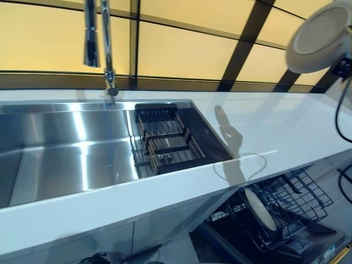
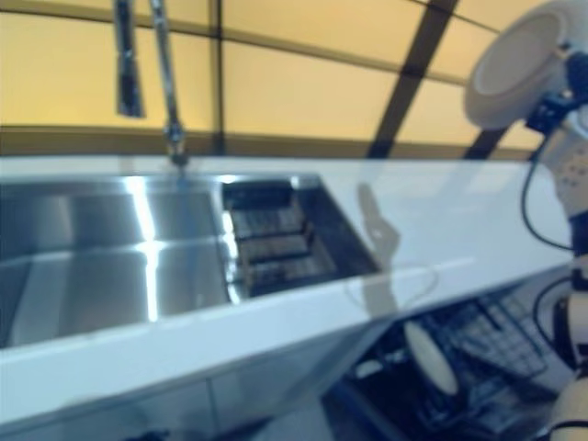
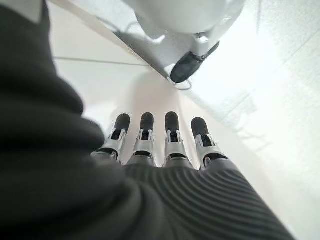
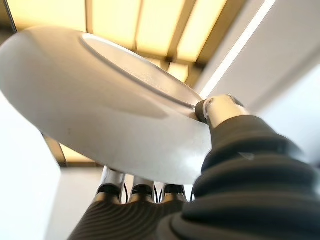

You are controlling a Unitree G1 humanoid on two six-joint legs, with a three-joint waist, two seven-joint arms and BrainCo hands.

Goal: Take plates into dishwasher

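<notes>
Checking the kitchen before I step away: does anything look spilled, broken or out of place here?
Nothing stands out. The right hand holds a white plate high above the counter, whole and clean. Another plate stands upright in the dishwasher rack. The sink holds only its black drainer rack. The left hand hangs idle.
</notes>
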